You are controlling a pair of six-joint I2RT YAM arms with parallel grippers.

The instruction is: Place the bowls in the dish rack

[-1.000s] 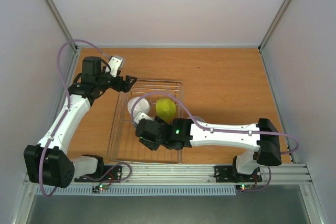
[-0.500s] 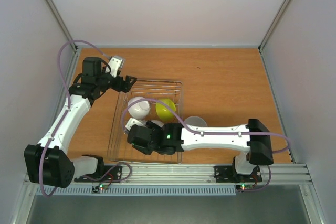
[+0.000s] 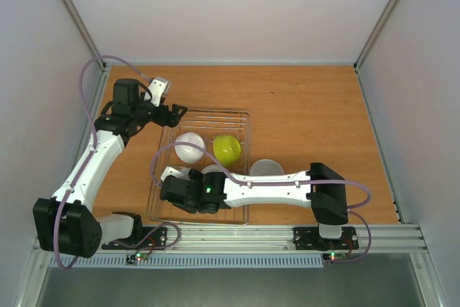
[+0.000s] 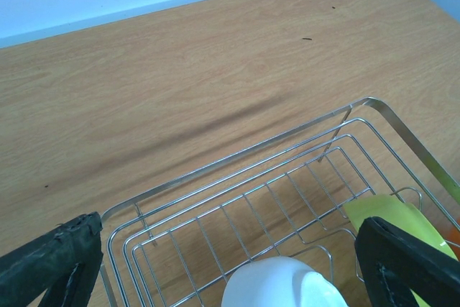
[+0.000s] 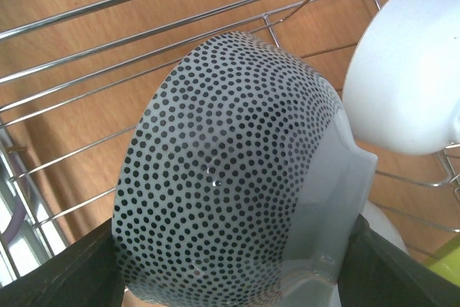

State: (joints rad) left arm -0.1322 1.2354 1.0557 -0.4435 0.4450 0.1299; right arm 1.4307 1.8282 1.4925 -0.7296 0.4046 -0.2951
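Observation:
The silver wire dish rack [image 3: 157, 177] lies left of centre, and its far end shows in the left wrist view [image 4: 237, 167]. In it are a white bowl [image 3: 189, 146], a yellow-green bowl [image 3: 226, 149] and another white bowl [image 3: 213, 171]. My right gripper [image 3: 172, 186] is low over the rack's near left part. It is shut on a pale grey bowl with black dots [image 5: 230, 177], held upside down. A grey bowl [image 3: 266, 170] sits on the table right of the rack. My left gripper [image 3: 169, 114] is open and empty over the rack's far left corner. I cannot make out the orange bowl.
The right arm's forearm [image 3: 273, 188] lies across the rack's near right edge and the table. The metal rail [image 3: 237, 235] with both arm bases runs along the near edge. White walls stand at the left, right and back.
My right gripper has moved left along the near part of the rack with the dotted bowl. This uncovered the grey bowl on the table. The left arm has not moved.

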